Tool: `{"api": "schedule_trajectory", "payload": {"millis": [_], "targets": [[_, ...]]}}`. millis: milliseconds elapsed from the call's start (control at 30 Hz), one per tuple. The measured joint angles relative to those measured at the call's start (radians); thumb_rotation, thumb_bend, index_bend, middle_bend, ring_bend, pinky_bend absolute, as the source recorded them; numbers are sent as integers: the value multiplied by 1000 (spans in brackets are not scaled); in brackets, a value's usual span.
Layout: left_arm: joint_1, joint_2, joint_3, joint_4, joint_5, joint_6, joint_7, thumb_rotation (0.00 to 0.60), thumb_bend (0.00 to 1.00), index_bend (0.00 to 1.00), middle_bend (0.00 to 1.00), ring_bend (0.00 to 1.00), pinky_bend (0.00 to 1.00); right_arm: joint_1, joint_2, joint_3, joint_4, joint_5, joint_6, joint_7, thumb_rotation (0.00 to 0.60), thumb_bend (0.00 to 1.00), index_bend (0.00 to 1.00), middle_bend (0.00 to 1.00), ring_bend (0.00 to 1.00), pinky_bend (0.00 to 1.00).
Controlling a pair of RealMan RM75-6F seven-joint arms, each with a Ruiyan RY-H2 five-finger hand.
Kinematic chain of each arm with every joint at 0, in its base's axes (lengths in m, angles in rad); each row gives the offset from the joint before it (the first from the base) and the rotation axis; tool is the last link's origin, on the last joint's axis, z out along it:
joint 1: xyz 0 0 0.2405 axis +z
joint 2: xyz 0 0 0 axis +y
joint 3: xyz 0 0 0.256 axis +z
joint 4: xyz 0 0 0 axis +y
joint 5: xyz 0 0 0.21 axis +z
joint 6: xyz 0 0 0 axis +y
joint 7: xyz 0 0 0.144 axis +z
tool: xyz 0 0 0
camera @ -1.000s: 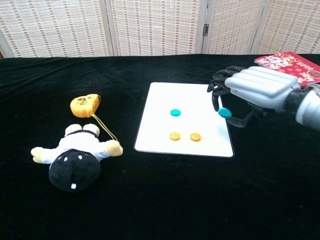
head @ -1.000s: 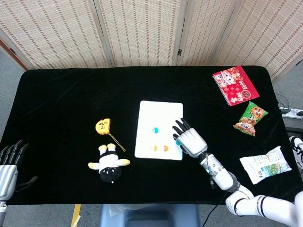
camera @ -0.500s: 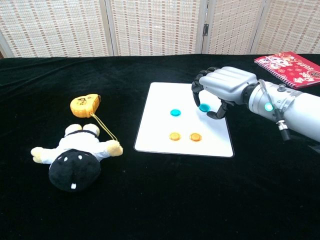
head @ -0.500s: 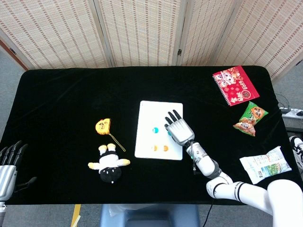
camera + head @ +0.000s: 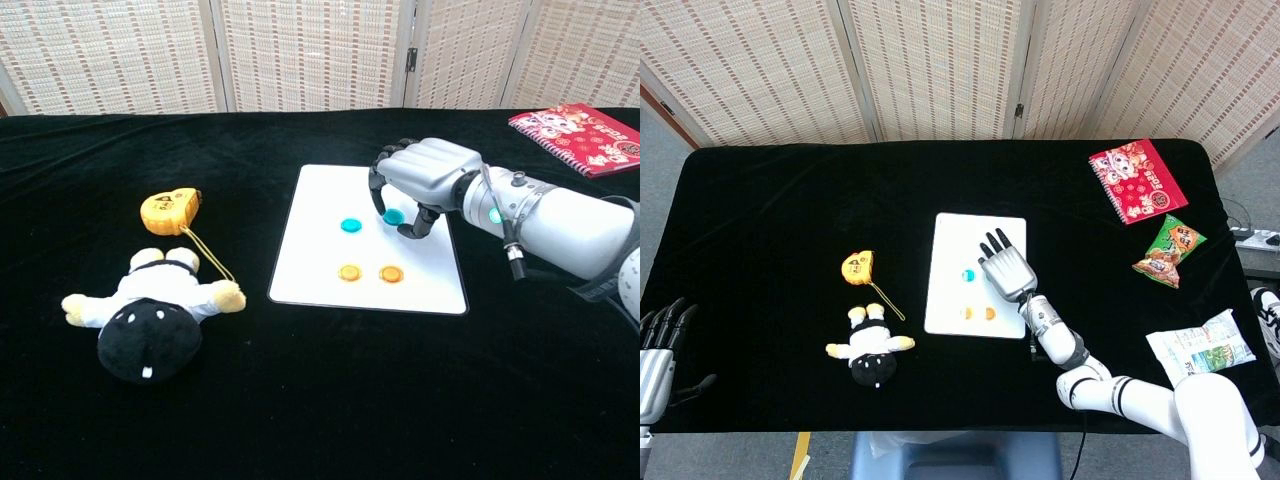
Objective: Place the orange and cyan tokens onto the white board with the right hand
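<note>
Tokens first: your right hand hangs over the white board, fingers curled around a cyan token pinched just above it. A second cyan token lies on the board at its 9 o'clock, two orange tokens at 6 o'clock. Your left hand hovers above the table edge, holding nothing, fingers apart.

Board white. Tokens: two orange, two cyan. Tablecloth black. Plush toy black-and-white, yellow limbs. Notebook red, patterned. Right hand grey, black fingers.
</note>
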Motion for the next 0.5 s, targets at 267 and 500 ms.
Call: {"api": "schedule_trajectory", "payload": {"millis": [267, 500], "targets": [[0, -4, 0, 8, -6, -4, -6, 600, 68, 0, 0, 0, 0, 20, -23, -9, 27, 15, -3, -6, 600, 304, 364, 137, 30, 0], [1, -5, 0, 13, -9, -7, -11, 600, 68, 0, 0, 0, 0, 22, -18, -17, 19, 12, 10, 4, 600, 304, 180, 133, 29, 0]]}}
